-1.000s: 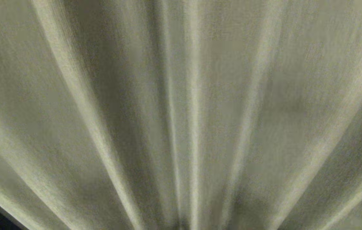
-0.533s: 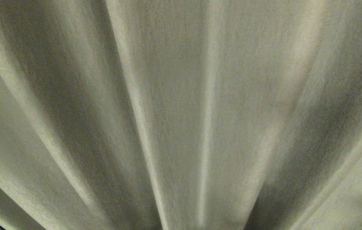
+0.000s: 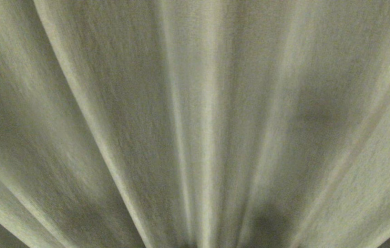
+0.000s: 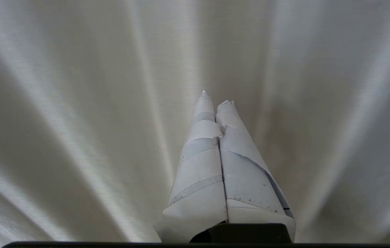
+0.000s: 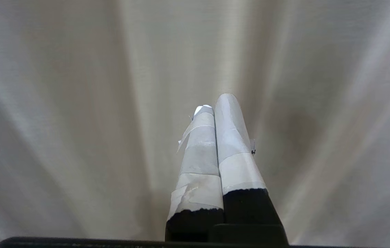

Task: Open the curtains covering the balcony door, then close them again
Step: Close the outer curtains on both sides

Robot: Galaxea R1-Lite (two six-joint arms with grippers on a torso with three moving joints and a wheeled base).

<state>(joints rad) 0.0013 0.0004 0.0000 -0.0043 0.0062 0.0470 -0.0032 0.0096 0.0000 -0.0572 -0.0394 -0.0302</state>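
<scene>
Curtains fill the whole head view. They are cream cloth with soft folds that run up and down and fan out from the bottom middle of the picture. Some folds are bright and some are in shade. A dark smudge of shade sits low, a bit right of the middle. Neither arm shows in the head view. The balcony door cannot be seen in any view, because the cloth covers everything.

The left wrist view shows the left gripper pointing at the curtains. Its two fingers are wrapped in white tape. They are pressed together side by side, with only a thin line between them. Nothing is held between them. The tips look close to the cloth, but I cannot tell if they touch it.

The right wrist view shows the right gripper pointing at the curtains too. Its fingers have white tape on the front part and are black further back. A bit of tape sticks out loose on one side. These fingers are also together, with no gap and nothing between them. A soft dark shadow lies on the cloth just beside the tips. I cannot tell if the tips touch the cloth.

In both wrist views the cloth looks pale with long bright and dim stripes.
</scene>
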